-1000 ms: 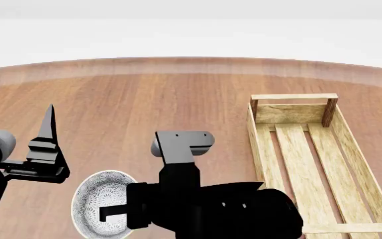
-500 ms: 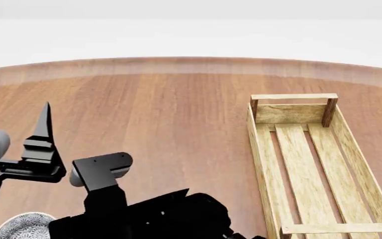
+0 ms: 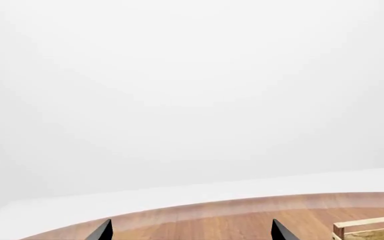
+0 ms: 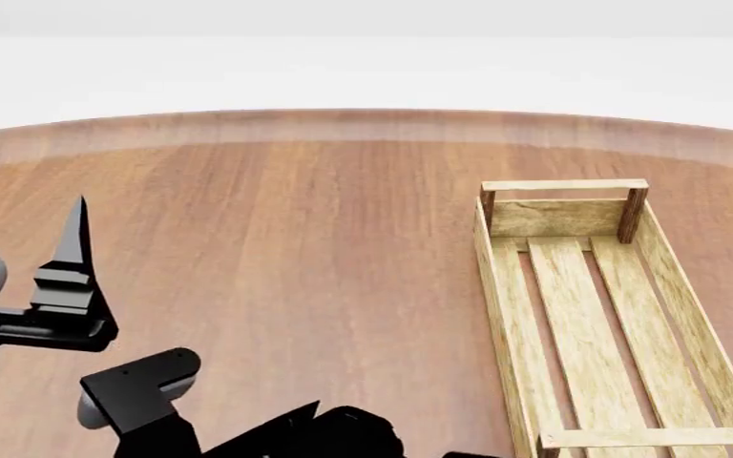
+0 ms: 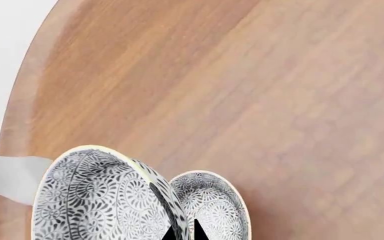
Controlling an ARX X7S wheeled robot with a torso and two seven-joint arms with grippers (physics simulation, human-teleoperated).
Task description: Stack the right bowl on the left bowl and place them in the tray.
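Two bowls: both white with grey floral print; they show only in the right wrist view, side by side over the wood-grain tabletop [image 5: 259, 100].
Held bowl: the larger-looking patterned bowl [image 5: 95, 200] is tilted, its rim pinched at the tips of the right gripper [image 5: 184, 233], whose jaws stand nearly together on that rim.
Other bowl: the smaller-looking patterned bowl [image 5: 212, 205] lies just beside the held one, on the far side of the gripper tips; whether the rims touch I cannot tell.
Key relation: the held bowl is beside the target bowl, not yet over it, so stacking seems to call for a short sideways carry and then a lowering.
Nearer arm: the right arm, low at the near left of the head view; neither bowl shows there.
Left gripper [image 3: 190, 231]: jaws spread wide, holding nothing, pointing out across the tabletop.
Tray: the long light-wood slatted crate [image 4: 500, 286] lies well apart to the right, long axis running away from the robot, with nothing inside.
White object with a green end [image 5: 5, 177]: near the tabletop edge; what it is I cannot tell.
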